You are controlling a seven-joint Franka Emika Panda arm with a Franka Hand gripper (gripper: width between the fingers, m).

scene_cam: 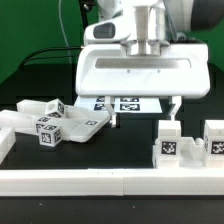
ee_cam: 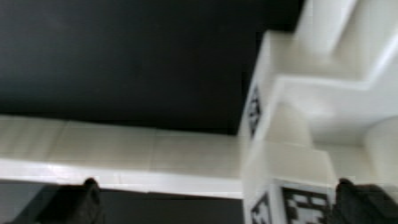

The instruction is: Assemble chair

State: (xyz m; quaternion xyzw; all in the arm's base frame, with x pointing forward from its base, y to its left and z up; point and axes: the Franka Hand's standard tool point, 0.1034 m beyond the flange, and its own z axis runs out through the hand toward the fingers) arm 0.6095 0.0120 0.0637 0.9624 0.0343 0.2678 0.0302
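Plainly, the chair is not yet built. Its parts lie loose: a cluster (scene_cam: 55, 125) of tagged white blocks on the exterior view's left and two upright pieces (scene_cam: 170, 142) on its right, well apart from the cluster. The gripper (scene_cam: 140, 110) hangs above with its jaws spread wide and nothing held between them. In the wrist view a tagged piece (ee_cam: 294, 120) shows between the fingertips (ee_cam: 71, 205), close to the right one. We judge that a straight descent could land a finger on it, tipping it or shoving it against the border rail (scene_cam: 100, 182). The worktop (scene_cam: 130, 140) is matte black, and the marker board (scene_cam: 125, 103) lies under the arm. Behind, the room shows dim green.
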